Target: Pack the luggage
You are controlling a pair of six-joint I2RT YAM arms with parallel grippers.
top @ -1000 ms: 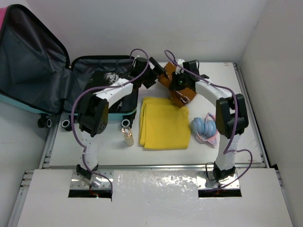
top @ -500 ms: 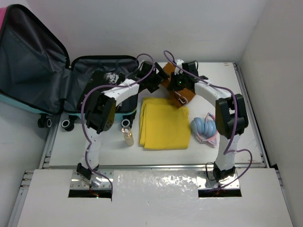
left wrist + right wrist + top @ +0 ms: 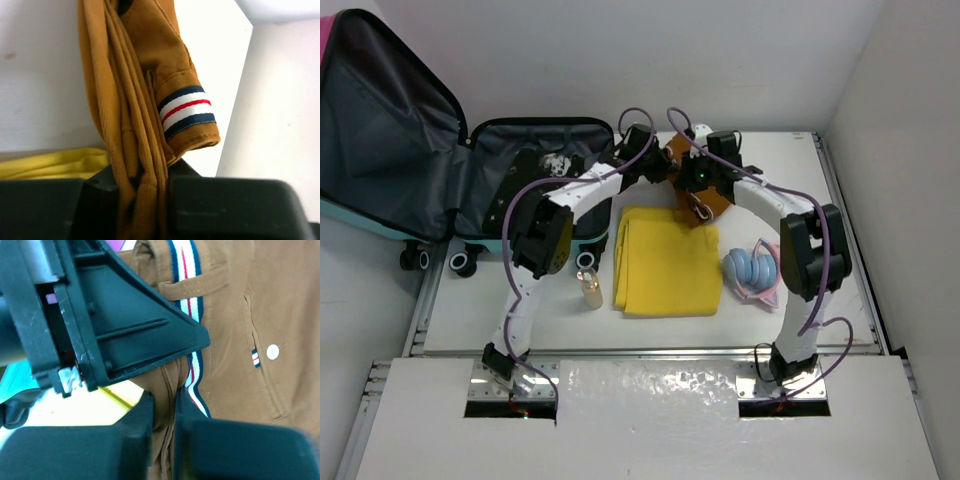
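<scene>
The luggage (image 3: 380, 130) fills the far left corner of the desk (image 3: 820, 210). It is open, with its grey-lined lid standing up past the desk's left edge and its base lying flat against the back wall (image 3: 740, 60). Its wheels sit at the near side of the base, two of them at the desk's left edge. A small bottle (image 3: 590, 290) stands upright just in front of the luggage, with bare desk between it and the near rail.

A yellow cloth (image 3: 665, 262) lies folded flat at mid-desk, with a narrow lane between it and the bottle. Above its far edge the left end effector (image 3: 142, 187) is clamped on bunched folds of a brown garment (image 3: 132, 90), whose striped cuff (image 3: 187, 111) hangs free. The right end effector (image 3: 165, 412) is clamped on the same garment from the other side. The two nearly touch, with little room between them.

Headphones (image 3: 750, 270) lie just right of the cloth. A strip of desk, mostly hidden under the right arm, runs from them to the right wall (image 3: 910, 150).

A second ago the left end effector was spread wide at the garment's left edge. It has since moved slightly right and closed on the garment, and its elbow has shifted right too. The right end effector's grip is unchanged.
</scene>
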